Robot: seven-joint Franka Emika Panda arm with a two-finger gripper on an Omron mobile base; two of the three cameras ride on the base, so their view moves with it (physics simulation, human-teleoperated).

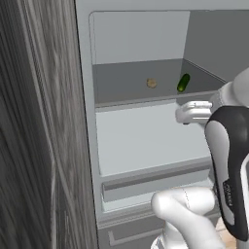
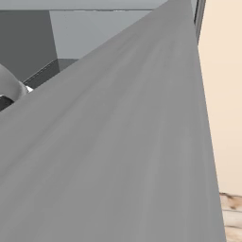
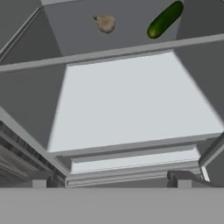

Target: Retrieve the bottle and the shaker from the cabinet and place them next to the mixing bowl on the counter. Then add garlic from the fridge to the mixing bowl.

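The fridge [image 1: 90, 146] stands open, showing pale grey shelves and a drawer front. A small brownish-tan garlic [image 1: 151, 83] lies on the upper shelf towards the back, and the hand view shows this garlic [image 3: 105, 22] near its top. My gripper [image 3: 111, 180] is open, its two tips wide apart with nothing between them. It hovers outside the fridge, above and in front of the garlic. In the left base view the gripper [image 1: 184, 115] is at the shelf's right side. The bottle, shaker, cabinet, mixing bowl and counter are out of view.
A green cucumber [image 1: 183, 82] lies right of the garlic on the same shelf, the same cucumber [image 3: 164, 19] as in the hand view. A dark woodgrain panel [image 1: 34, 146] flanks the fridge on the left. The grey fridge door [image 2: 123, 156] blocks the right base view.
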